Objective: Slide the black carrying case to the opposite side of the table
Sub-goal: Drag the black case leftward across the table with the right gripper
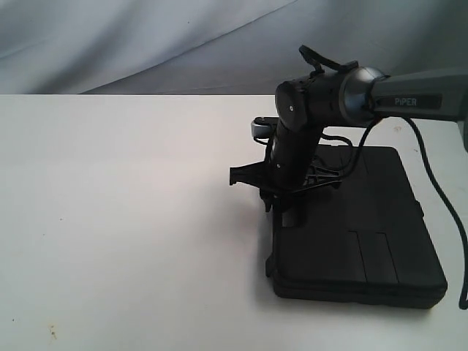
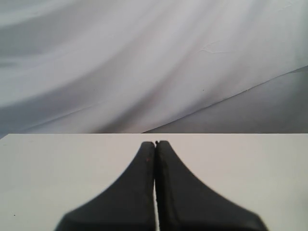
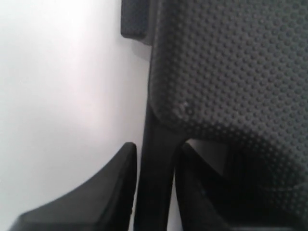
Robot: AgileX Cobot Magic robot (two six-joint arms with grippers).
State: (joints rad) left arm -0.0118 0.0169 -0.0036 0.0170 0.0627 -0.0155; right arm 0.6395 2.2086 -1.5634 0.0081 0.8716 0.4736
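Note:
The black case (image 1: pixel 365 227) lies flat on the right half of the white table (image 1: pixel 110 219). My right gripper (image 1: pixel 281 208) reaches down at the case's left edge, by the handle. In the right wrist view the handle bar (image 3: pixel 155 192) runs between the fingers of the right gripper (image 3: pixel 156 147), which are still part open on both sides of it; the case's dotted lid (image 3: pixel 231 62) fills the rest of that view. My left gripper (image 2: pixel 155 143) is shut with nothing in it, hovering over bare table (image 2: pixel 57 168); it does not show in the exterior view.
A wide stretch of white tabletop lies to the left of the case. A grey cloth backdrop (image 1: pixel 146 44) hangs behind the table's far edge. The right arm's cable (image 1: pixel 439 197) loops over the case's right side.

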